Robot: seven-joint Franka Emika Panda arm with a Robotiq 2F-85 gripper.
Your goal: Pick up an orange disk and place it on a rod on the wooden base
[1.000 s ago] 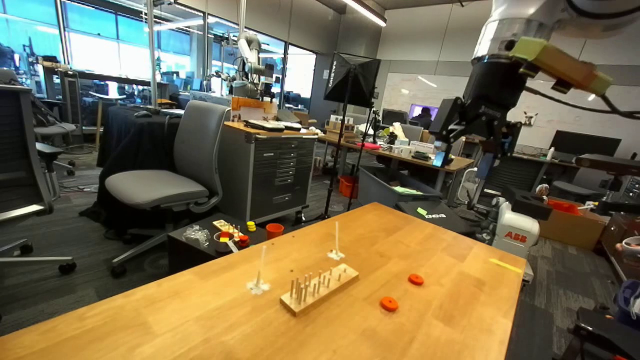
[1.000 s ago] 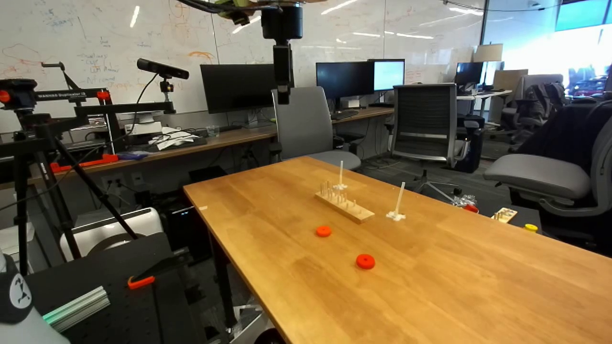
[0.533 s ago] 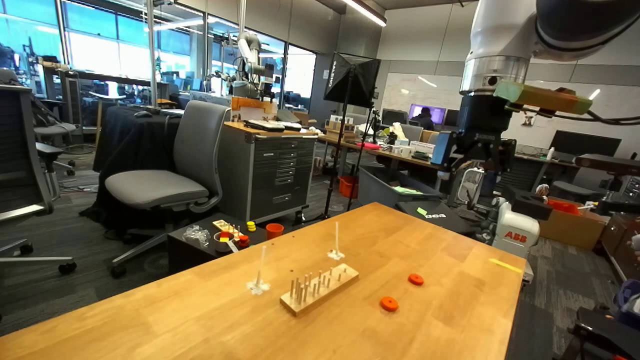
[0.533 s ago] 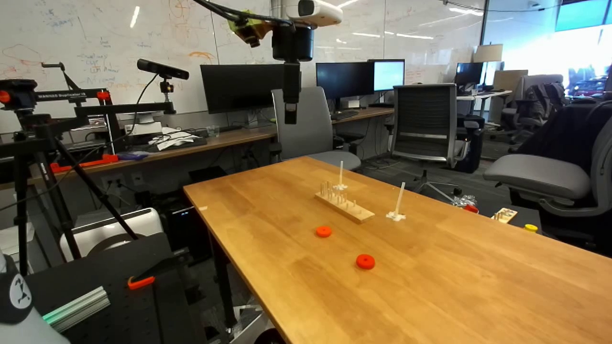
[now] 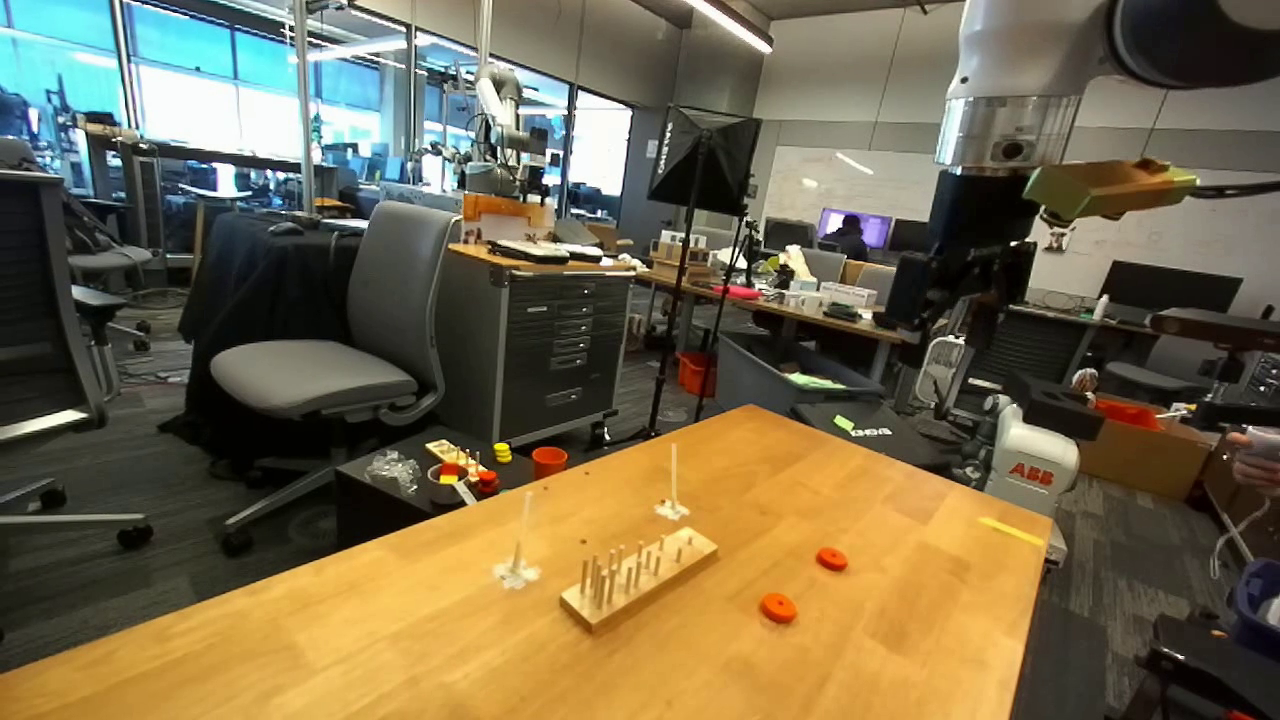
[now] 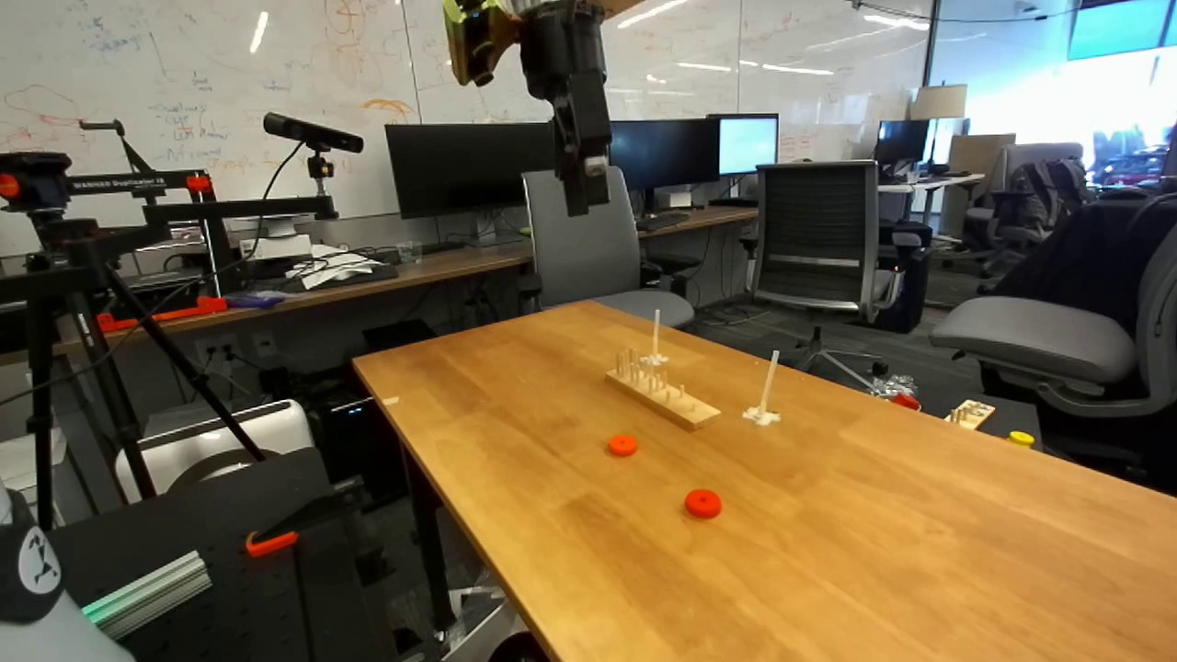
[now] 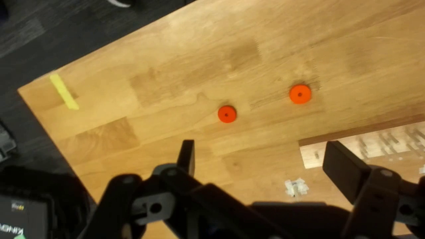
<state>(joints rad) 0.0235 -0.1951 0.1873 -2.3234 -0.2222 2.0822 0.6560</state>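
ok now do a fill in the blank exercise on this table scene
Counting each orange disk on the tabletop gives ____.
The wooden base on this tabletop holds exactly ____ disks.
In the wrist view, the tool is not shut but ____.
The thin strip near a tabletop corner is coloured ____.
Missing words: two; zero; open; yellow.

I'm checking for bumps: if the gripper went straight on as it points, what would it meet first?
Probably the tabletop: the gripper points down towards it. It is still well above the table, so contact with an orange disk can be ruled out for now.
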